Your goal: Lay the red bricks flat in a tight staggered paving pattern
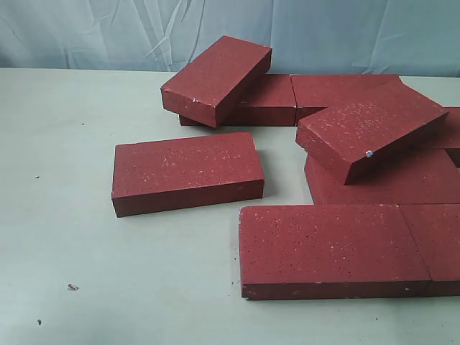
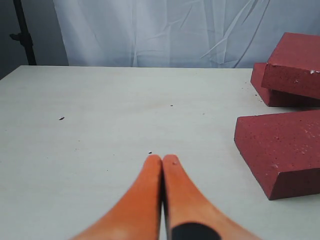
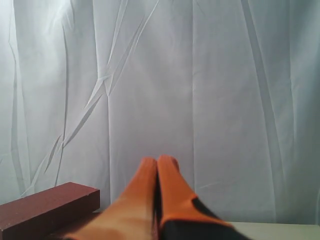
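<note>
The red bricks are dark red blocks, each about twice as long as wide, with a rough face flecked with pale specks. They lie loosely on a pale table, mostly on the right and far side, with gaps and overlaps between them.

A single brick lies flat on its own, left of the middle and apart from the rest. On the far side, a tilted brick leans with one end propped on a flat brick behind it. Another far brick lies flat, touching that one's right end.

On the right, a second tilted brick rests askew on top of a lower brick. A small pale chip shows at its near corner. Nearest of all, a near pair lies flat and touching, with a thin seam between the two.

The left gripper has its orange fingers pressed together tip to tip with nothing between them. It points across bare tabletop, with bricks near it.

The right gripper also has its fingers closed together and empty. It faces a white curtain, and one brick shows close by.
</note>
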